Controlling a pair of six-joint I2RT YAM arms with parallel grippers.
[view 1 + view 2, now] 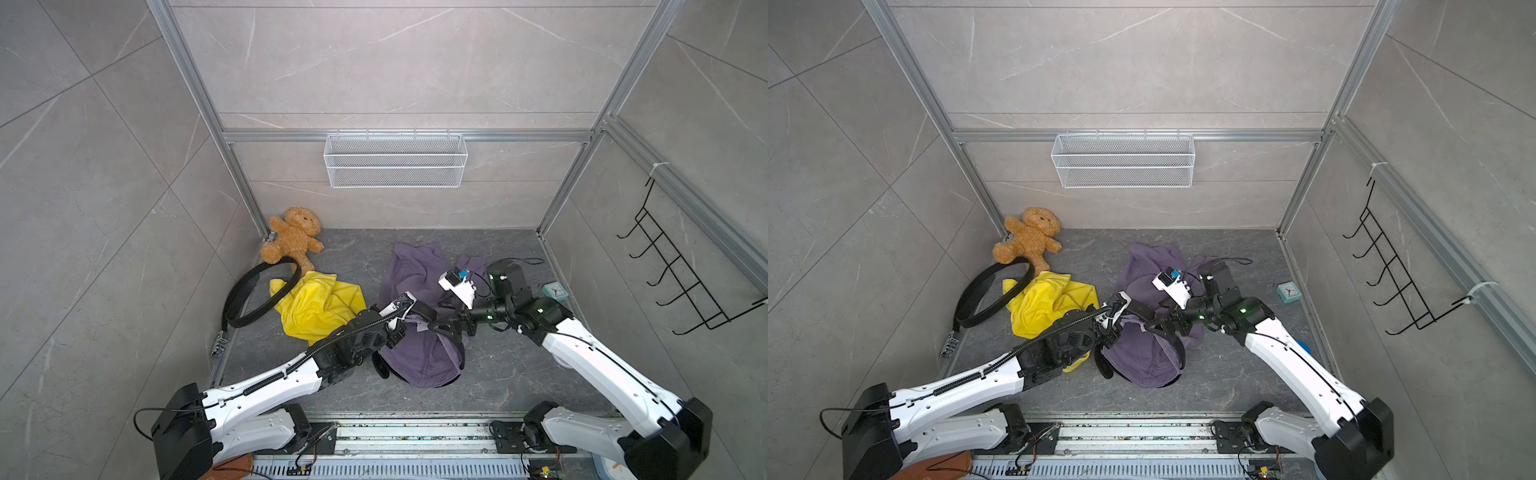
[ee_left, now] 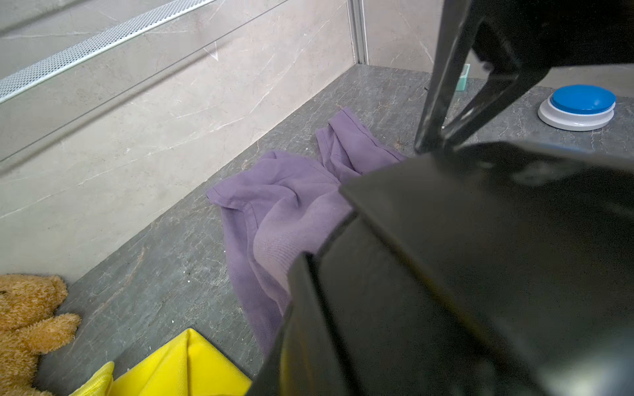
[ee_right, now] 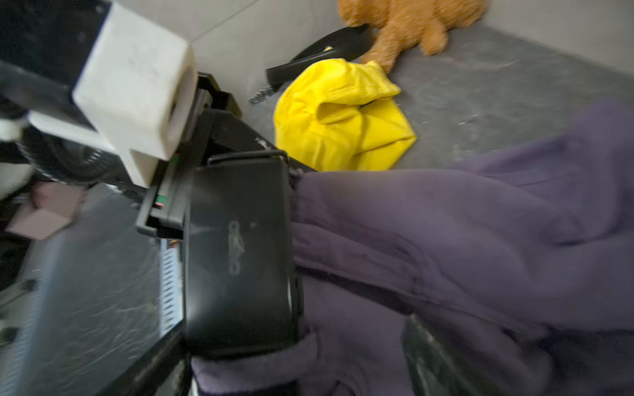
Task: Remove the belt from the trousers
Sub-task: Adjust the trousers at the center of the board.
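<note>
Purple trousers (image 1: 419, 361) lie crumpled mid-floor, also seen in the left wrist view (image 2: 284, 212). A black belt (image 1: 460, 353) curves round their waist, with one end sticking out at the near left (image 1: 1104, 368). My left gripper (image 1: 424, 316) is shut on a fold of the trousers' waist (image 3: 377, 212); its wide black finger (image 3: 240, 257) presses the cloth. My right gripper (image 1: 446, 328) faces it from the right, just above the same waistband, jaws open and holding nothing. In both top views the two grippers nearly touch (image 1: 1152, 322).
A second, loose black belt (image 1: 257, 295) loops by the left wall, its buckle (image 1: 219, 345) on the floor. A yellow garment (image 1: 320, 303) and a teddy bear (image 1: 293, 237) lie beside it. A small clock (image 1: 555, 291), a blue button (image 2: 579, 106), a wire basket (image 1: 395, 160) and a hook rack (image 1: 673, 270) are also there.
</note>
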